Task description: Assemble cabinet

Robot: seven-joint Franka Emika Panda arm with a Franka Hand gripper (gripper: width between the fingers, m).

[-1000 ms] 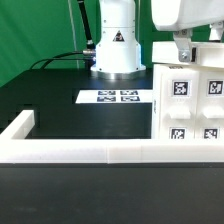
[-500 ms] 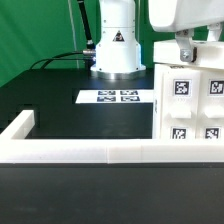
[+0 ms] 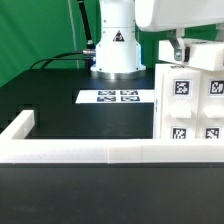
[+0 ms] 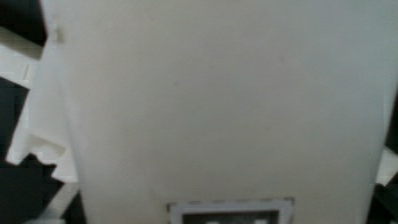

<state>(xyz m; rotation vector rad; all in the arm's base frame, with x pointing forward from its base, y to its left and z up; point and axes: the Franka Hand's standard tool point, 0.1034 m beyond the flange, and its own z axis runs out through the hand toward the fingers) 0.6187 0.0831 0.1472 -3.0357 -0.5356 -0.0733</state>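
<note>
Since a second ago the arm's white wrist housing has turned in place; cabinet, rail and board haven't moved.

Gripper [image 3: 178, 55]: one finger [image 3: 177, 52] shows fully below the housing, coming down right at the cabinet's top edge; the other shows partly at the right frame edge. Jaw opening can't be read from either view, and I can't tell whether it grips or just touches the cabinet. Wrist view is no help: filled almost entirely by the flat white top of the block on the cabinet [image 4: 214, 100], with one tag partly showing at the frame edge [image 4: 228, 211].

Around it:
- marker board [image 3: 118, 97] lies flat on the black table [image 3: 60, 90], between the robot base [image 3: 116, 50] and the rail, just beside the cabinet on the exterior view's left.
- white border rail [image 3: 90, 152] runs along the near side, with a short return at the exterior view's left end. The cabinet's lower front sits against it.
- black cable [image 3: 60, 58] loops behind the table near the base.

Cabinet [image 3: 190, 100]: white, boxy, upright at the exterior view's right, cut off by the frame edge. Front face carries four black-and-white square tags, two over two. A smaller white block sits on its top behind the finger.
</note>
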